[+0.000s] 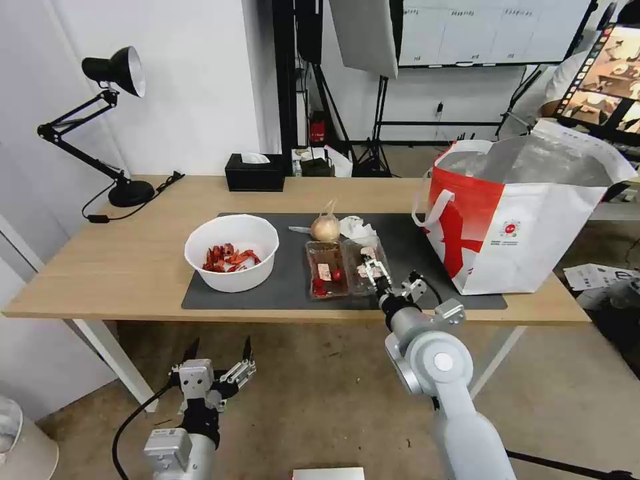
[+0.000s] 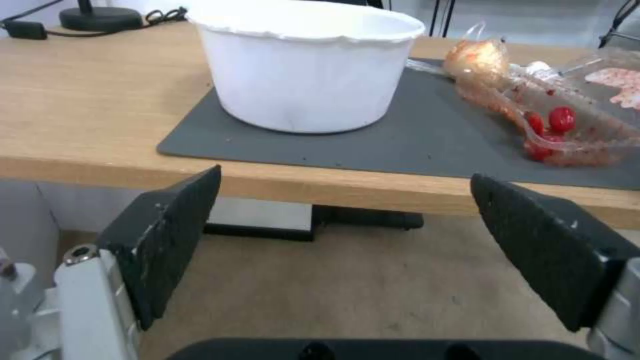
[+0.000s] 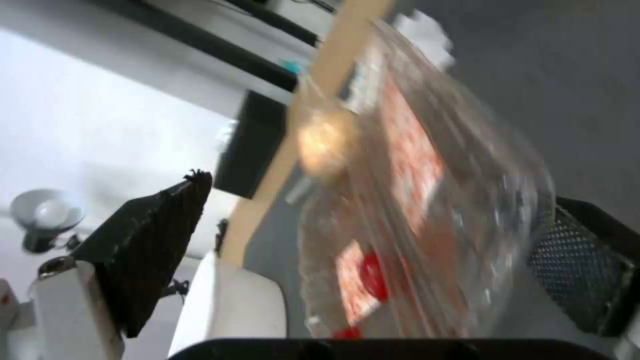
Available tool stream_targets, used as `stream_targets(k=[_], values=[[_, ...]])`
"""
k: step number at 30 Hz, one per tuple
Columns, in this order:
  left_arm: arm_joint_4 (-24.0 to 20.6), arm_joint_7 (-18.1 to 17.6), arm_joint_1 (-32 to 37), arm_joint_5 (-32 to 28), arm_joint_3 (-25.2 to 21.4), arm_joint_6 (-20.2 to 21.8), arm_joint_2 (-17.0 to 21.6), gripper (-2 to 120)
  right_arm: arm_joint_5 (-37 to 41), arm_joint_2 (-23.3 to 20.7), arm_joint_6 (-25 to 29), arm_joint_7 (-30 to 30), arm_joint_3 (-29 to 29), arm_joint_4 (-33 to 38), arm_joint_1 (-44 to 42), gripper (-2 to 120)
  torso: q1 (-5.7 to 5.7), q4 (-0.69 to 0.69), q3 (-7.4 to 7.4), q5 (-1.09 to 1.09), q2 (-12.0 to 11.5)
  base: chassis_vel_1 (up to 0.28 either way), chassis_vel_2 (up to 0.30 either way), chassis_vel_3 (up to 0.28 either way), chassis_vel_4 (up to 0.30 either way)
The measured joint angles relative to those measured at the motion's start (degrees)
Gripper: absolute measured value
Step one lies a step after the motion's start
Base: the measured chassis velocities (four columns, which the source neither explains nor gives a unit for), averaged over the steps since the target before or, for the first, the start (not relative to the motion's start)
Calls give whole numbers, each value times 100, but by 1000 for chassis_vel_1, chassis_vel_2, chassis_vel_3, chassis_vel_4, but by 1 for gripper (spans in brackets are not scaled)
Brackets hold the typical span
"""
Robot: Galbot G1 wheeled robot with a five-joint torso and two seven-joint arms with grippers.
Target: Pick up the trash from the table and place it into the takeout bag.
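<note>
On the dark mat of the table stands the white bowl holding red shell scraps. To its right lies the clear hinged tray with food bits. Behind the tray sit the knotted clear bag and the crumpled napkin. My right gripper is over the tray's near right half, open, with the tray between its fingers. My left gripper hangs open and empty in front of the table's front edge, facing the bowl. The takeout bag stands open at the table's right end.
A black tissue box sits at the table's back edge. A black desk lamp stands at the back left, its cord on the wood. Tripods and a screen stand behind the table. Papers lie on the floor at the right.
</note>
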Motion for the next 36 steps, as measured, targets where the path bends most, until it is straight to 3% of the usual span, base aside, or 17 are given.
stream_targets(k=[4, 6, 10, 17, 25, 29, 32, 33, 35, 36], values=[[8, -1, -1, 1, -5, -18, 4, 100, -65, -190, -109, -477, -109, -98, 258, 100, 0, 0, 0, 0, 0, 0, 0, 0, 0], [8, -1, -1, 10, -15, -33, -4, 100, 278, -258, -291, -595, -237, -196, 556, 100, 0, 0, 0, 0, 0, 0, 0, 0, 0], [8, 7, 12, 64, -25, -92, -23, 100, 966, -152, -585, -208, -390, -404, 993, 100, 0, 2, 0, 0, 0, 0, 0, 0, 0], [35, 14, 14, 77, -79, -132, -8, 100, 1210, 226, -888, 720, -591, -850, 1354, 100, 0, 2, 0, -1, 0, 0, 0, 0, 0], [57, 18, -74, 23, -136, -135, 40, 100, 1288, 269, -894, 792, -608, -908, 1387, 100, 0, 1, 0, -1, 0, 0, 0, 0, 0], [57, 19, -97, 9, -134, -134, 42, 100, 1126, 125, -841, 404, -662, -875, 1463, 100, 0, 1, 0, 0, 0, 0, 0, 0, 0], [56, 20, -165, -158, -146, -128, 99, 100, -145, -553, -611, -976, -1054, -1015, 1833, 97, 0, 1, 0, 0, 0, 0, 0, 0, 0], [56, 20, -165, -158, -146, -128, 99, 100, -145, -553, -611, -976, -1054, -1015, 1833, 97, 0, 1, 0, 0, 0, 0, 0, 0, 0], [58, 21, -260, -394, -187, -94, 166, 100, -1575, -1210, -274, -2287, -1519, -1564, 2340, 87, 0, 0, 0, 1, 0, 0, 0, 0, 0], [58, 21, -260, -394, -187, -94, 166, 100, -1575, -1210, -274, -2287, -1519, -1564, 2340, 87, 0, 0, 0, 1, 0, 0, 0, 0, 0]])
